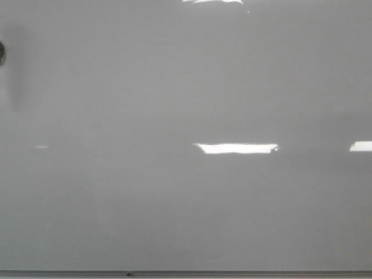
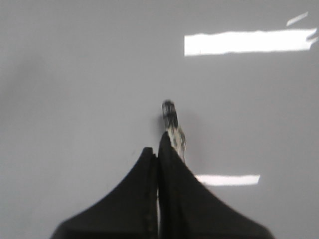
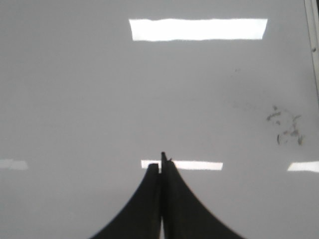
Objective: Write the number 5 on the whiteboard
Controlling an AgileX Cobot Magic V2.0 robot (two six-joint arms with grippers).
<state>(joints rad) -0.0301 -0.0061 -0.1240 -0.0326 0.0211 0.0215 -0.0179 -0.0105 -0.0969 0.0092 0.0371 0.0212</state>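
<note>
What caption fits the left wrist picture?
Shut black left gripper, empty, with a thin marker beyond its fingertips on the glossy grey-white whiteboard.

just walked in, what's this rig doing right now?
Whiteboard writing job, not started on the board as far as these views show. The left gripper is shut and empty, with a marker lying past the fingers on the whiteboard. The right gripper is shut and looks empty. No digit is visible on the board, only the marker, light reflections and some faint dark smudges near its frame edge.
</note>
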